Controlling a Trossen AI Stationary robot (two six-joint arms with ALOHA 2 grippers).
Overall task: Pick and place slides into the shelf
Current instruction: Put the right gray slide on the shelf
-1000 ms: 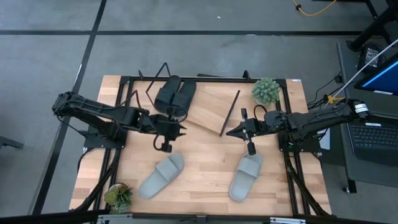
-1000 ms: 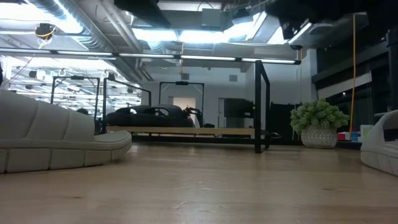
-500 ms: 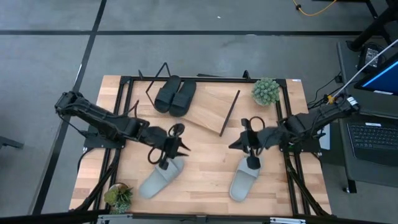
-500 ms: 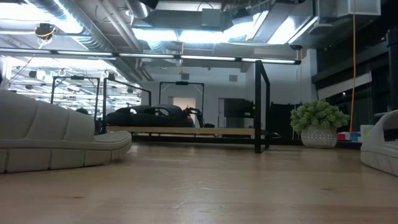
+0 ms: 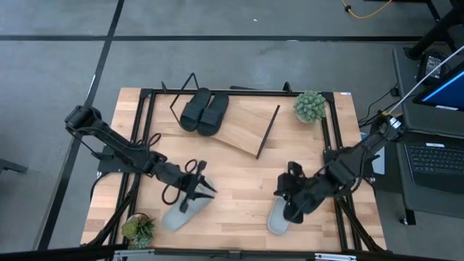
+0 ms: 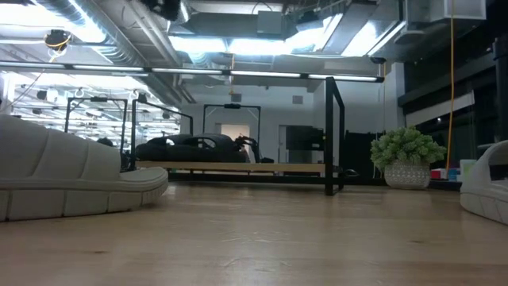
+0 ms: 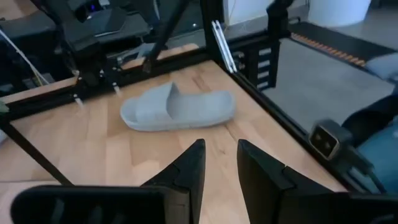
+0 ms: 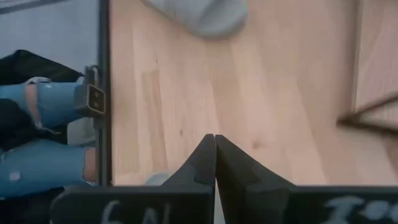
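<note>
Both arms dropped nearer since earlier frame: left gripper point(image 5: 205, 190), fingers spread, over left light-grey slide sandal point(image 5: 181, 212); right gripper point(image 5: 279, 190), fingers pressed together, beside right light-grey slide sandal point(image 5: 279, 217); poised for pickup.

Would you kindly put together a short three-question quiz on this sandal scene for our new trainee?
1. True or false: both black open-toe slide sandals already rest on the light-wood shelf board.
2. How many light grey slide sandals lie on the wooden tabletop?
3. Which gripper has its fingers pressed together? A) left gripper B) right gripper

Key
1. True, at the board's left end.
2. Two: one under the left gripper, one under the right gripper.
3. B; the left gripper's fingers stand slightly apart.
</note>
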